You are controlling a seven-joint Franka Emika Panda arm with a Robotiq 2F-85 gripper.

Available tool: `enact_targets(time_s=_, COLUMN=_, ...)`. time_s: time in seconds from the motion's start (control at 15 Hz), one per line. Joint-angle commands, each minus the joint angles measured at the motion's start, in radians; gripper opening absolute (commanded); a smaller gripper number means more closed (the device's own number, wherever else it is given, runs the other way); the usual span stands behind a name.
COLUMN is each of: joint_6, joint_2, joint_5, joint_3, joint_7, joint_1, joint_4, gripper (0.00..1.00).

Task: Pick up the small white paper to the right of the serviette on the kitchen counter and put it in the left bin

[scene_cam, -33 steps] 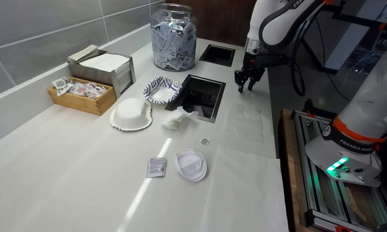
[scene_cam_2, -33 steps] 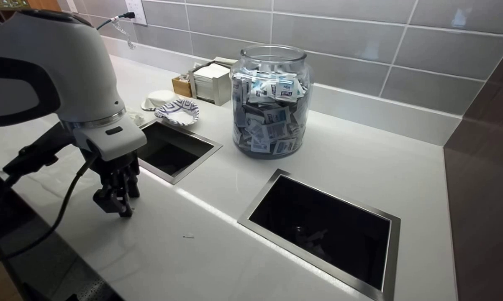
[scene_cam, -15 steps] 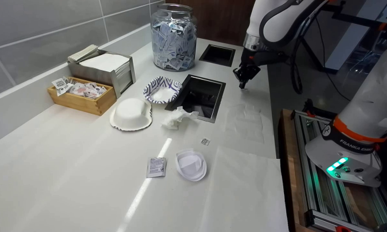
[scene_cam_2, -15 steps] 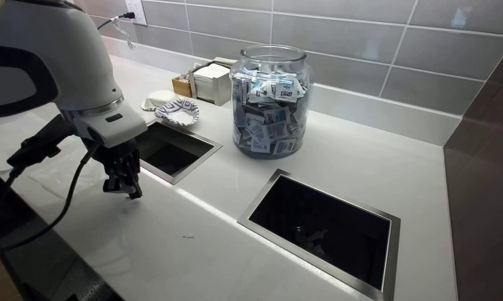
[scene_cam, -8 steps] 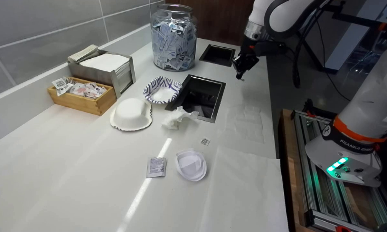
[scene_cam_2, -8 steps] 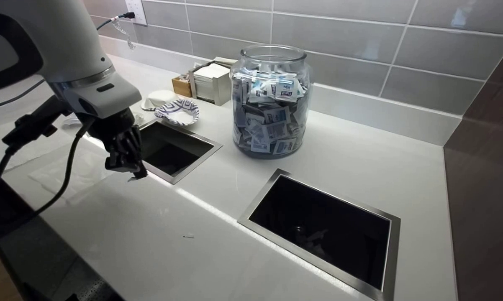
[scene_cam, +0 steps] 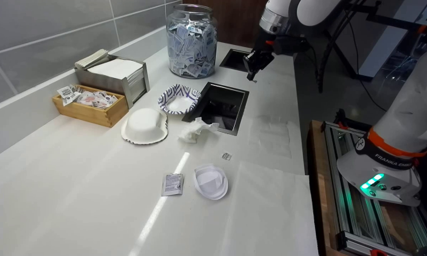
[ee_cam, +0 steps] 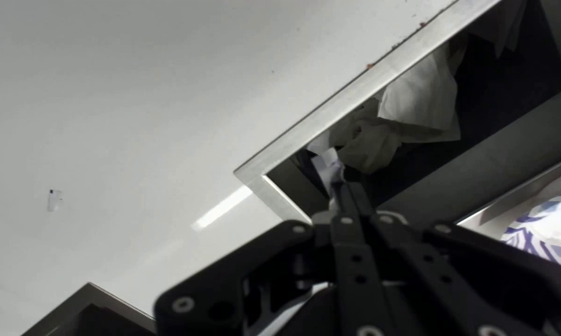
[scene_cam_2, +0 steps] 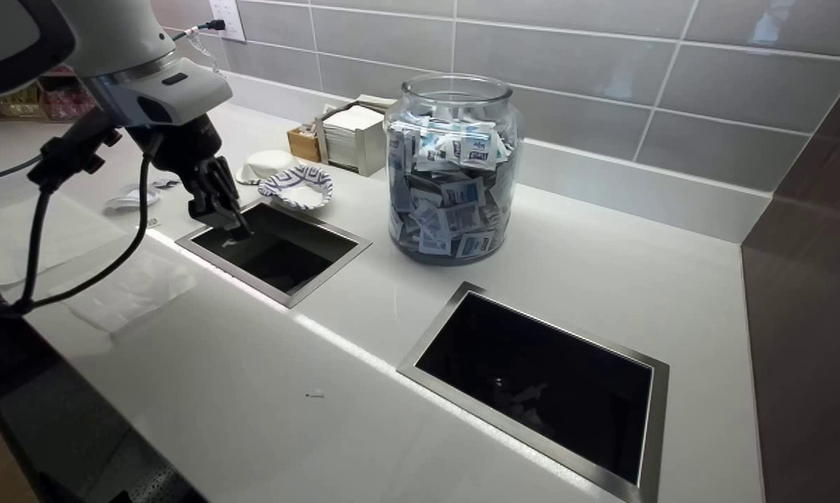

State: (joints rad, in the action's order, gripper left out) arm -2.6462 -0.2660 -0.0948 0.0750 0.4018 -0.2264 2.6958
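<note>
The small white paper (scene_cam: 255, 81) pokes out from the tips of my gripper (scene_cam: 250, 77), which is shut on it. In an exterior view the paper (scene_cam_2: 230, 242) hangs beside the tilted gripper (scene_cam_2: 242, 233), above the mouth of the left bin (scene_cam_2: 326, 272). From the wrist, that bin's steel rim (ee_cam: 308, 129) lies under the gripper (ee_cam: 347, 185), whose fingers are together; a pale scrap (ee_cam: 329, 170) at their tips may be the held paper or bin contents. The crumpled serviette (scene_cam: 195, 131) rests on the kitchen counter (scene_cam: 103, 199) against the bin's near edge.
A tall glass jar (scene_cam_2: 455, 175) of packets stands behind the bins. Beside the left bin sit a patterned bowl (scene_cam: 179, 101) and an upturned white bowl (scene_cam: 145, 125). A second bin (scene_cam_2: 661, 419) is cut in farther right. A tiny scrap (scene_cam_2: 314, 395) lies on the counter.
The fingers, apart over the paper at first, have closed on it. The gripper has then risen from the counter, tilted, and moved over the left bin carrying the paper.
</note>
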Motion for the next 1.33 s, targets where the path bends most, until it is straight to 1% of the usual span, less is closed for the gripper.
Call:
enact_targets(time_s=0.0, joint_6=0.008, joint_2=0.057, joint_5=0.023, joint_3=-0.020, joint_7=-0.019, joint_1=0.018, joint_4=-0.071, gripper=0.00)
enact_targets(time_s=0.4, joint_6=0.015, joint_2=0.123, joint_5=0.015, joint_3=-0.036, joint_7=-0.034, joint_1=0.063, joint_4=-0.142, gripper=0.00)
enact_targets(time_s=0.47, joint_6=0.015, joint_2=0.130, joint_5=0.013, joint_3=-0.036, joint_7=-0.035, joint_1=0.069, joint_4=-0.147, gripper=0.12)
enact_targets(time_s=0.53, joint_6=0.017, joint_2=0.134, joint_5=0.009, joint_3=-0.037, joint_7=-0.034, joint_1=0.074, joint_4=-0.150, gripper=0.26)
enact_targets(time_s=0.73, joint_6=0.016, joint_2=0.140, joint_5=0.009, joint_3=-0.037, joint_7=-0.038, joint_1=0.085, joint_4=-0.152, gripper=0.47)
enact_targets(time_s=0.8, joint_6=0.016, joint_2=0.141, joint_5=0.009, joint_3=-0.036, joint_7=-0.039, joint_1=0.088, joint_4=-0.152, gripper=0.56)
enact_targets(time_s=0.93, joint_6=0.014, joint_2=0.135, joint_5=0.006, joint_3=-0.036, joint_7=-0.037, joint_1=0.090, joint_4=-0.148, gripper=0.69)
enact_targets(time_s=1.0, joint_6=0.014, joint_2=0.130, joint_5=0.000, joint_3=-0.036, joint_7=-0.034, joint_1=0.089, joint_4=-0.145, gripper=0.78)
enact_targets(time_s=1.07, joint_6=0.017, joint_2=0.118, joint_5=-0.029, joint_3=-0.044, joint_7=0.010, joint_1=0.080, joint_4=-0.137, gripper=0.84)
enact_targets(time_s=1.13, joint_6=0.018, joint_2=0.099, joint_5=-0.047, joint_3=-0.049, joint_7=0.033, joint_1=0.077, joint_4=-0.124, gripper=0.93)
enact_targets(time_s=1.2, joint_6=0.024, joint_2=0.081, joint_5=-0.060, joint_3=-0.052, joint_7=0.059, joint_1=0.074, joint_4=-0.114, gripper=0.99)
enact_targets(time_s=1.27, joint_6=0.037, joint_2=0.054, joint_5=-0.067, joint_3=-0.055, joint_7=0.089, joint_1=0.070, joint_4=-0.102, gripper=1.00)
